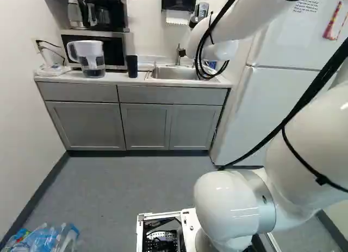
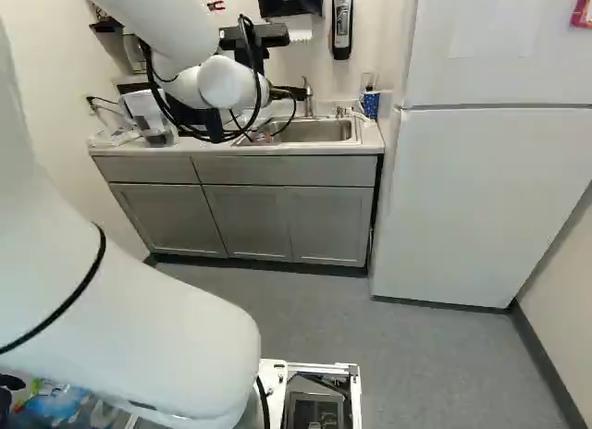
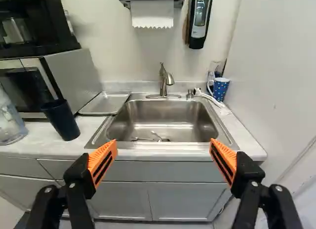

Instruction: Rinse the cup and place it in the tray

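Note:
In the right base view my gripper (image 2: 279,94) is partly hidden, up near the sink. The wrist view shows the gripper (image 3: 163,157) open, its orange pads wide apart with nothing between them. Ahead of it lies the steel sink (image 3: 168,123) with its faucet (image 3: 165,81). A dark cup (image 3: 61,121) stands upright on the counter, between the pitcher and the sink, apart from the gripper. The shallow metal tray (image 3: 104,103) lies between microwave and sink, with nothing in it. A blue dotted cup (image 3: 221,89) stands at the sink's other side.
A pitcher (image 1: 91,57) stands on the counter (image 1: 114,77) in front of the microwave (image 1: 117,43). A paper towel dispenser (image 3: 152,12) and soap dispenser (image 3: 200,19) hang above the sink. The fridge (image 2: 481,198) rises beside it. Bottles (image 1: 46,238) lie at lower left.

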{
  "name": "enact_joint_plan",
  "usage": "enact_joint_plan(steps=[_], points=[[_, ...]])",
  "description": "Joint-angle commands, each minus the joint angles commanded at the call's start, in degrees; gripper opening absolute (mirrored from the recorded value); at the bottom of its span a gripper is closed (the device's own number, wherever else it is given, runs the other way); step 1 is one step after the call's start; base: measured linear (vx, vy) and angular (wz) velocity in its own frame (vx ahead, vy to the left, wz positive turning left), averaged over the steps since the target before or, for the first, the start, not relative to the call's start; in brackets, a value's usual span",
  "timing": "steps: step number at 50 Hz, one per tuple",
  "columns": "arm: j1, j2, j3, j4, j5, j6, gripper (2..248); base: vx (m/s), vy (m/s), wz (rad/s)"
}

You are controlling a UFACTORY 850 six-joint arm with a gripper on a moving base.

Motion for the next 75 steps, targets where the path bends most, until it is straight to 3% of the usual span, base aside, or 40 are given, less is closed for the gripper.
enact_joint_plan(steps=[75], points=[[0.02, -0.65, -1.07, 0.0, 0.0, 0.0, 247, 0.003, 0.0, -0.002]])
